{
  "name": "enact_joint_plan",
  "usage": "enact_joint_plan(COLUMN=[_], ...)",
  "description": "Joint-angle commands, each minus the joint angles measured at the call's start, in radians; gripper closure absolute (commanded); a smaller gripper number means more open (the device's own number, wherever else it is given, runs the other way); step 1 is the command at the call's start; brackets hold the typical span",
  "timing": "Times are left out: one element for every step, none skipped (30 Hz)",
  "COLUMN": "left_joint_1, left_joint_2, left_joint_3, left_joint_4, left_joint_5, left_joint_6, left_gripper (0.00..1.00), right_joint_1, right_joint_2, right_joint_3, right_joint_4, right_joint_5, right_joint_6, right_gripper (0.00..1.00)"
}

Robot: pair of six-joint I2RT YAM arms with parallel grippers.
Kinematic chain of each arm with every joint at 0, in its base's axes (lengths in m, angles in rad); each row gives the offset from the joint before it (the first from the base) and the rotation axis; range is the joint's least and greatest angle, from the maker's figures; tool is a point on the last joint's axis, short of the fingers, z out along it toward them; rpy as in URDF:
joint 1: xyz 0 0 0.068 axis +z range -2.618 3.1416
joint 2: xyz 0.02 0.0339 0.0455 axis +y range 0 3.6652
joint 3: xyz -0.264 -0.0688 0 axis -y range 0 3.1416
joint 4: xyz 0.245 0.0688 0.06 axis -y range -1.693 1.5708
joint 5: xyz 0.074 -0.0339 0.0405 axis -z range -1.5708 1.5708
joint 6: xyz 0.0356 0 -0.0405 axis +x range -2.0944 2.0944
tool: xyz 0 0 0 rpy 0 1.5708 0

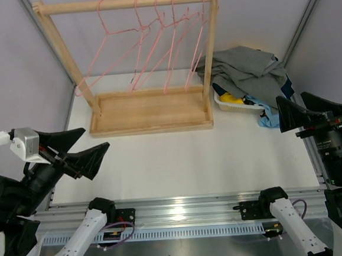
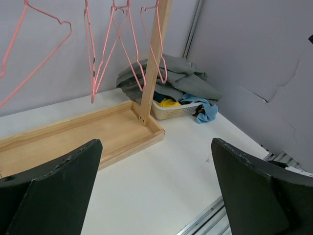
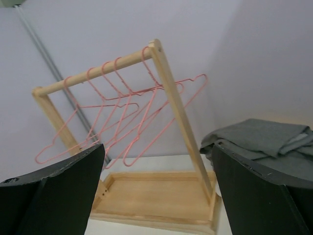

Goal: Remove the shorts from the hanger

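overhead view of a white table (image 1: 191,156) with a light wooden clothes rack (image 1: 152,109) standing at the far side: a shallow tray base, two upright posts and a top rail running left to right. five pink hangers (image 1: 153,46) hook over the rail from left of its middle to its right end. they are bare wire, and each hangs tilted with its shoulder bar slanting down toward the left, but their long axes lie mostly across the rail's line. just right of the rack's right post, a crumpled grey garment (image 1: 246,68) is heaped over a white basket (image 1: 225,103). it touches the post. its long axis runs left to right, and its folds show no clear waist or leg end, so it is not certain whether this is the shorts. a yellow item (image 1: 231,98) and a blue cloth (image 1: 269,119) show at the basket's near edge beneath it. the left gripper (image 1: 92,141) sits at the near left of the table, pointing toward the far right, with its two black fingers spread wide and nothing between them. the right gripper (image 1: 293,102) sits at the near right edge, close to the blue cloth, also spread wide and empty. both are well apart from the hangers.
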Motion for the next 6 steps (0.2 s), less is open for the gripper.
enact_joint_plan(left_joint_1=[-0.004, -0.004, -0.002, -0.004, -0.002, -0.004], left_joint_2=[-0.009, -0.012, -0.016, -0.018, -0.019, -0.021], left_joint_3=[-0.021, -0.021, -0.025, -0.027, -0.03, -0.03], left_joint_4=[0.017, 0.017, 0.017, 0.016, 0.013, 0.011], left_joint_5=[0.032, 0.032, 0.03, 0.021, 0.019, 0.016], left_joint_6=[-0.021, -0.021, -0.019, -0.019, -0.018, -0.016], left_gripper=[0.01, 0.01, 0.01, 0.01, 0.01, 0.01], right_joint_1=[-0.077, -0.088, -0.087, -0.09, -0.093, -0.109], right_joint_2=[-0.003, -0.003, -0.003, -0.001, 0.006, 0.016], right_joint_3=[0.054, 0.053, 0.047, 0.044, 0.048, 0.054], right_joint_4=[-0.087, -0.092, -0.09, -0.086, -0.093, -0.11], right_joint_5=[-0.037, -0.04, -0.046, -0.054, -0.057, -0.051], right_joint_6=[-0.024, -0.018, -0.011, -0.01, -0.008, -0.005], right_gripper=[0.01, 0.01, 0.01, 0.01, 0.01, 0.0])
